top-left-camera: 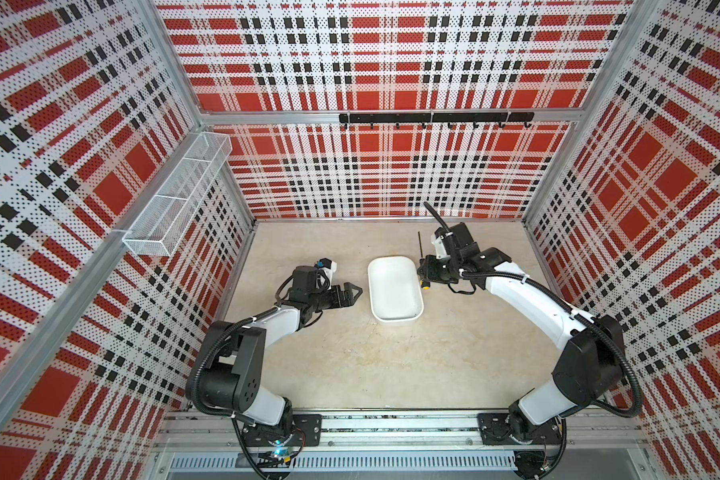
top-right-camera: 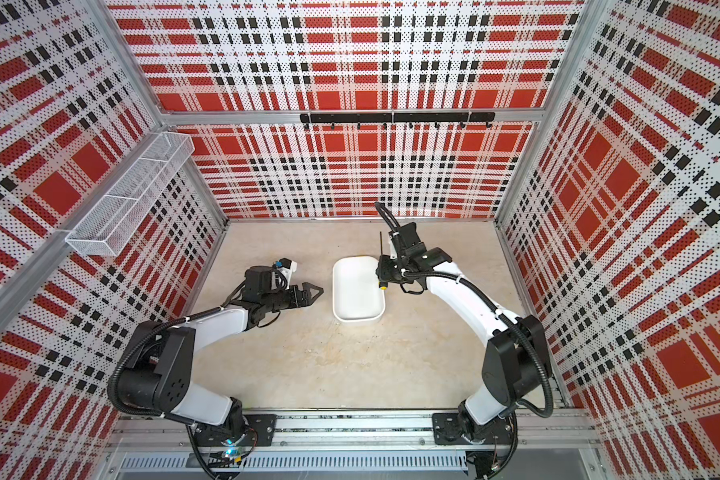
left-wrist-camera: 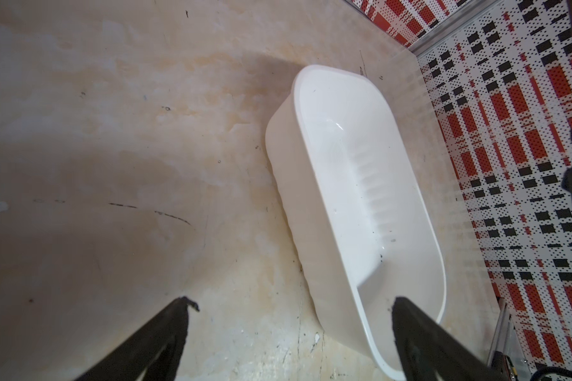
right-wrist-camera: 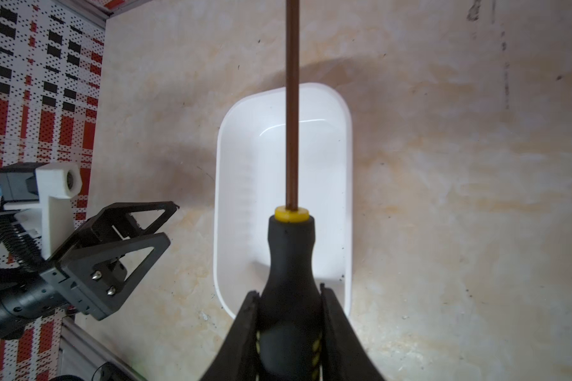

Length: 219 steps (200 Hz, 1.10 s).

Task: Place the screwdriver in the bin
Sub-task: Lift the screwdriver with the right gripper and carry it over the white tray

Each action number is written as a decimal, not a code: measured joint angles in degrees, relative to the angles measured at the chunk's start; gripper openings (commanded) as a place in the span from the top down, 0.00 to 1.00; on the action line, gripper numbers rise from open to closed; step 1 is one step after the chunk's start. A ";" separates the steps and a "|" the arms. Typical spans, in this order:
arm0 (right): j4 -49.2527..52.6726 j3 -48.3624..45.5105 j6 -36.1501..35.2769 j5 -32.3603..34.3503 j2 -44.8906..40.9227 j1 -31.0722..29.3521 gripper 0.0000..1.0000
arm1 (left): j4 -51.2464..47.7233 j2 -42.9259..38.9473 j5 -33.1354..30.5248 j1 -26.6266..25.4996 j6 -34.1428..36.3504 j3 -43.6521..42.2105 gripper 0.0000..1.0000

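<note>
The screwdriver [right-wrist-camera: 289, 250] has a black handle and a thin dark shaft, and my right gripper [right-wrist-camera: 288, 292] is shut on that handle. In both top views it hangs off the table at the right rim of the bin [top-left-camera: 395, 291], its yellow end cap [top-left-camera: 425, 286] toward the front and its shaft [top-right-camera: 380, 245] toward the back wall. The white bin [right-wrist-camera: 245, 184] lies below it, empty. My left gripper [left-wrist-camera: 293, 301] stands open just left of the bin [left-wrist-camera: 344, 184], holding nothing; it also shows in a top view as the left gripper [top-left-camera: 356, 291].
A long white wire-mesh basket [top-left-camera: 175, 199] hangs on the left wall. A black hook rail [top-left-camera: 435, 118] runs along the back wall. Plaid perforated walls close in the beige table [top-left-camera: 350, 365] on three sides.
</note>
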State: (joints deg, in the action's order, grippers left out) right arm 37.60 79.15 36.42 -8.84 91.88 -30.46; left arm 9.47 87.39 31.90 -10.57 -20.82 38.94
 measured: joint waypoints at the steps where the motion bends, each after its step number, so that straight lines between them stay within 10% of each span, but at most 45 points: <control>1: 0.00 0.04 0.09 0.02 0.09 -0.15 1.00 | 0.00 0.00 0.00 0.00 0.00 0.00 0.02; 219: -4.96 1.18 8.09 4.02 22.16 -6.88 1.00 | 0.31 0.87 0.17 0.63 0.00 0.00 0.02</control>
State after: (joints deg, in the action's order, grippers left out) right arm 32.64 80.34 44.51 -4.82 114.04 -37.34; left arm 9.78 88.27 32.08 -9.93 -20.82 38.94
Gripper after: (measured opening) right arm 0.288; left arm 0.981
